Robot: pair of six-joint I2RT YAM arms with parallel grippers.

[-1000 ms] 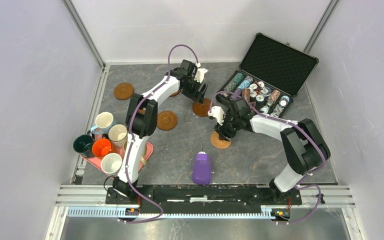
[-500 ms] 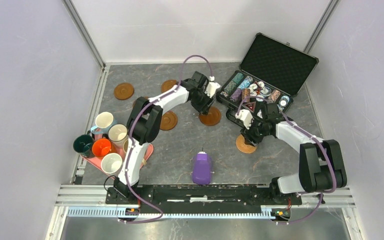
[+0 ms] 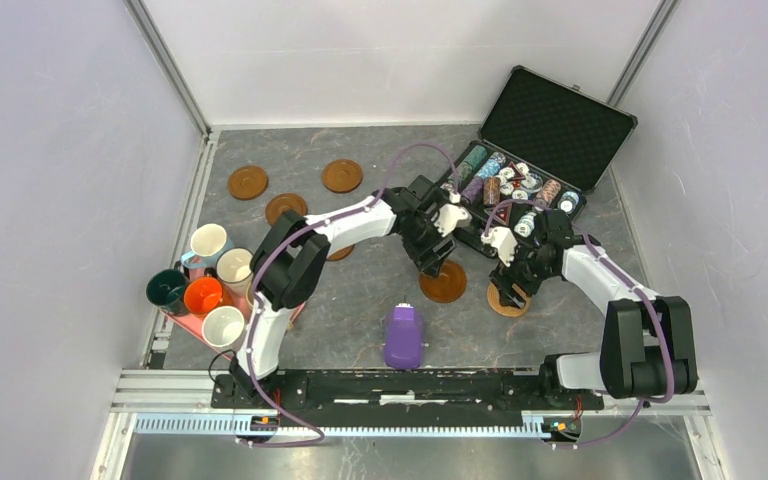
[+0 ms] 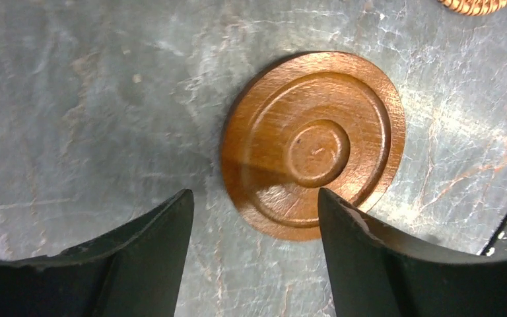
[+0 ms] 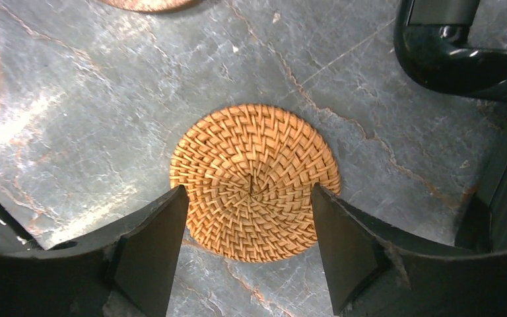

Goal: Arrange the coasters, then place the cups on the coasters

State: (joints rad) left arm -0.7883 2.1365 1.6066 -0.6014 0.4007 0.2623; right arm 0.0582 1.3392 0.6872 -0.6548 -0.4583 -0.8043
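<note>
A dark wood coaster lies flat on the grey table, just ahead of my left gripper, which is open and holds nothing. A lighter woven coaster lies flat under my right gripper, also open and astride it without gripping. From above, the wood coaster and the woven coaster sit side by side at centre right, under the left gripper and the right gripper. Three more coasters lie at the back left. The cups cluster at the left edge.
An open black case of poker chips stands close behind the right gripper. A purple oblong device lies near the front centre. A pink tray sits under the cups. Another coaster is half hidden by the left arm.
Both arms swung toward the front right. The left gripper brought the wood coaster from the back middle and let go. The right gripper shifted the woven coaster right and opened.
</note>
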